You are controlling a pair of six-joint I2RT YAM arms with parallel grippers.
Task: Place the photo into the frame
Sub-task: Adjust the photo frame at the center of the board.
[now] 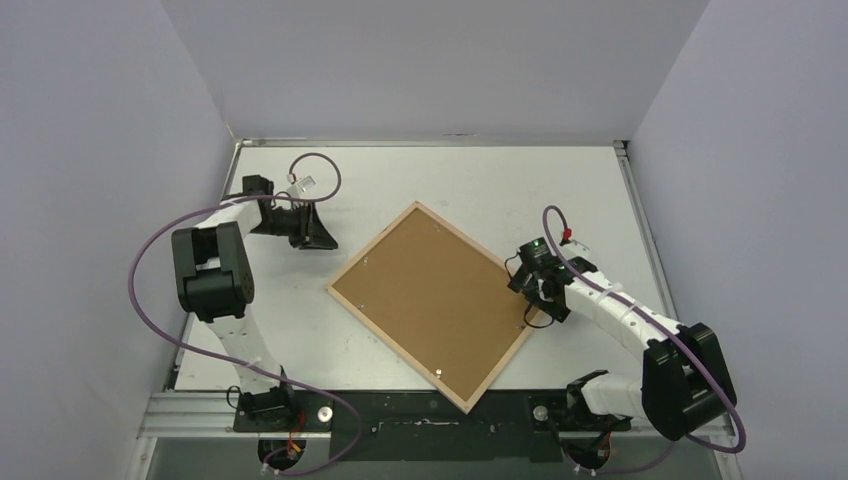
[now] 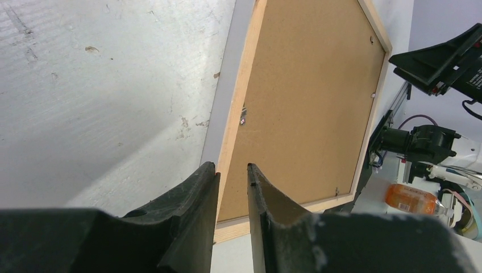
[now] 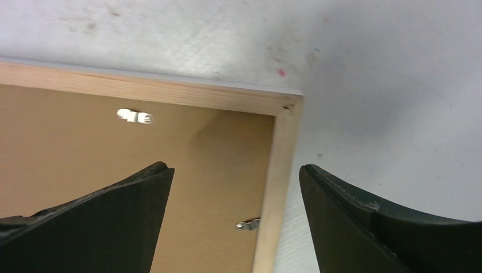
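Pale frame (image 3: 170, 91) corner, brown backing panel (image 3: 216, 159), two metal clips (image 3: 135, 116), fingers (image 3: 113, 210) spread wide, white table (image 3: 369, 85)

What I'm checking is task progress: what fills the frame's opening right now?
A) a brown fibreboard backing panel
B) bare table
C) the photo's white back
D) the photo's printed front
A: a brown fibreboard backing panel fills the pale wood frame from bar to bar, with small metal tabs along its edges.
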